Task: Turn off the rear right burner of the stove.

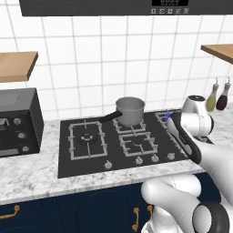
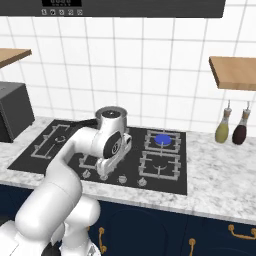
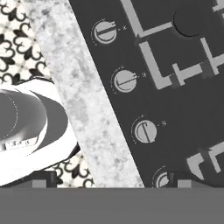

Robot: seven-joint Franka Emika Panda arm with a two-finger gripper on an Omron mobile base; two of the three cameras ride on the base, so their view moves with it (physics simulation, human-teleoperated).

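Observation:
The stove (image 1: 113,146) is a black glass cooktop with grey grates and a front row of silver knobs (image 1: 139,160). Its rear right burner (image 2: 162,139) glows blue under its grate; in the left base view my arm covers most of it, leaving a blue sliver (image 1: 169,116). My gripper (image 2: 104,175) points down over the front knob row, right of the stove's middle. In the hand view the gripper (image 3: 113,179) is open, its dark tips far apart with nothing between them. Several knobs (image 3: 145,131) run diagonally on the black glass (image 3: 183,113) below it.
A grey pot (image 1: 129,110) with a black handle sits on the rear middle burner. A dark boxy oven (image 1: 18,120) stands on the marble counter (image 1: 36,177) to the left. Two bottles (image 2: 222,129) stand at the right, under a wooden shelf (image 2: 232,72).

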